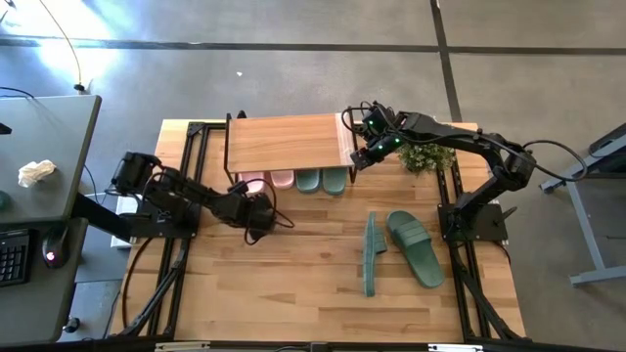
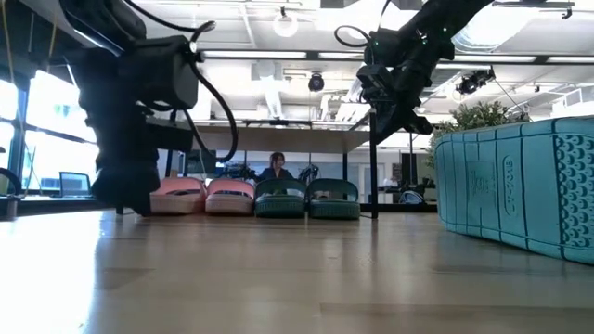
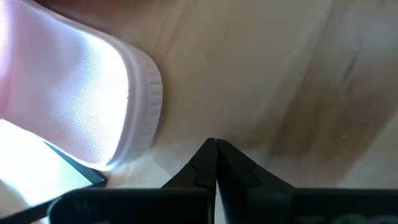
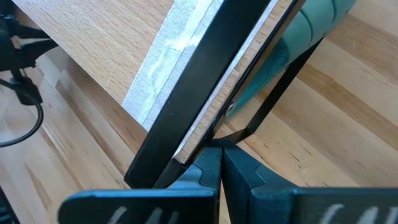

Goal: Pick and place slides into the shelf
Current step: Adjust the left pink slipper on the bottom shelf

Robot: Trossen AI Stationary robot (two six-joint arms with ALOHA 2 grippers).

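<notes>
The last green pair (image 1: 401, 249) lies lengthwise on the tabletop (image 1: 293, 284) nearer the right gripper (image 1: 358, 156), both arms' fingers pinched shut, empty.

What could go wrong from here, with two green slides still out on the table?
1. The right tool, shut, sits against the low wooden shelf's black metal frame; moving off carelessly might shove the shelf.
2. One loose dark green rubber slide lies on its edge, so gripping it may be awkward.
3. The left tool, shut, is close to the light pink rubber slides and could nudge them.
</notes>
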